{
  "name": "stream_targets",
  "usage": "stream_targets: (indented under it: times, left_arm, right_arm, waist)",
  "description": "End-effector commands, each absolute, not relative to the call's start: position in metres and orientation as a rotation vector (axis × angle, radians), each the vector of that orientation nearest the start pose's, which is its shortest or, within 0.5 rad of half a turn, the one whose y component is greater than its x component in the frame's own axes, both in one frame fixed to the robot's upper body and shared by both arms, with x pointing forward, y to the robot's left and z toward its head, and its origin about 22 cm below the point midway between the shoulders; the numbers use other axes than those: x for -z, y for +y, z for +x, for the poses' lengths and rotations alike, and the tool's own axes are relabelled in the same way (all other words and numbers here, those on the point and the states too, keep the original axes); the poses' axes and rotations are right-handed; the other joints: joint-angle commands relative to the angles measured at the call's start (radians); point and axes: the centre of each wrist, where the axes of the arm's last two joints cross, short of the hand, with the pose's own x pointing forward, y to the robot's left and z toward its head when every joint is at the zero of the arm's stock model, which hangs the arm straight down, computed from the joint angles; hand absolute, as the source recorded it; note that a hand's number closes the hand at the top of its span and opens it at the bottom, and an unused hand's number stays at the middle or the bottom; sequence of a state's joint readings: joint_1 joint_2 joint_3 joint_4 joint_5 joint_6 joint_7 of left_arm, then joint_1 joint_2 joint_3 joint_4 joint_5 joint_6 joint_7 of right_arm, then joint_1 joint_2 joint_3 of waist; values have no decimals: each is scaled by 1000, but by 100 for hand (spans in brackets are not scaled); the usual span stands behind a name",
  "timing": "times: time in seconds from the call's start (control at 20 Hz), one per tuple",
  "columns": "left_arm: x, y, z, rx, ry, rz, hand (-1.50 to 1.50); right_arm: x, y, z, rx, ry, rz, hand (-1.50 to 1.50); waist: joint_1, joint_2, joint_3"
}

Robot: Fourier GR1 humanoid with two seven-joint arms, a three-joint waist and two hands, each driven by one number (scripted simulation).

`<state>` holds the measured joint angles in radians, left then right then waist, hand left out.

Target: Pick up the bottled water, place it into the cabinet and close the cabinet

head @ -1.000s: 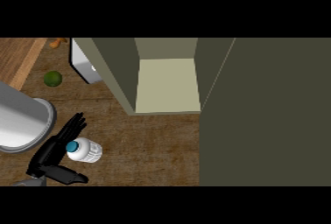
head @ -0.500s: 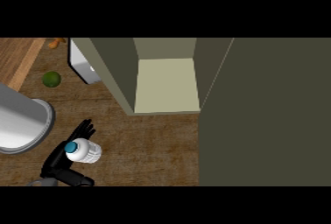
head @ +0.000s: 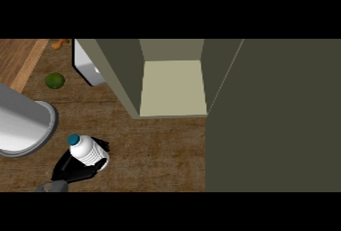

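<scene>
1. At the lower left of the frame, a grey forearm [head: 52, 186] entered from the bottom edge and ended in the left hand [head: 69, 168], its black fingers [head: 102, 145] curled round the bottled water [head: 89, 153] and holding it.
2. The bottled water sat in that hand over the wooden table [head: 160, 153], in the lower left. Its long axis ran on a slant, with the teal cap [head: 73, 139] pointing to the upper left and the white body trailing to the lower right into the palm.
3. Just left of the bottle, at the left edge, stood a large grey round vessel [head: 23, 131], near the cap but apart from it.
4. Right of the hand, a dark cabinet door [head: 273, 117] filled the right side of the frame.
5. Higher up, in the centre, the cabinet [head: 123, 76] stood open, showing a pale shelf [head: 174, 88], well apart from the bottle.
6. At the upper left lay a green fruit [head: 55, 80], with a white object [head: 86, 67] beside the cabinet wall.
7. A small orange thing [head: 60, 43] lay at the top edge.
</scene>
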<state>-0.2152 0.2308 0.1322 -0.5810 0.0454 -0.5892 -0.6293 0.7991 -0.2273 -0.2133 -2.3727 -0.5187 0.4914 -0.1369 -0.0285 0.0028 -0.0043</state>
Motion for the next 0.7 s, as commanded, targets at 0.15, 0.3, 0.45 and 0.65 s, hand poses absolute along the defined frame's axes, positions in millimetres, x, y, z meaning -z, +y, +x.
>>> stream_targets:
  times: [0.15, 0.3, 0.45, 0.65]
  left_arm:
    - [149, 324, 229, 4, -1451, -599, 150]
    - [141, 328, 235, -88, -1539, -483, 150]
    - [156, 322, 217, -328, -1585, -258, 150]
    - [150, 345, 212, -392, -1675, -155, 150]
  right_arm:
    - [-148, -300, 37, -146, -1912, 265, -150]
    - [-152, -306, 36, -146, -1916, 251, -150]
    - [-140, -314, 33, -123, -1896, 223, -150]
    - [-155, -306, 30, -146, -1899, 224, -150]
  waist:
    - [-9, -1, -1]
    - [9, -5, 1]
    - [8, -6, 1]
    - [13, -3, 0]
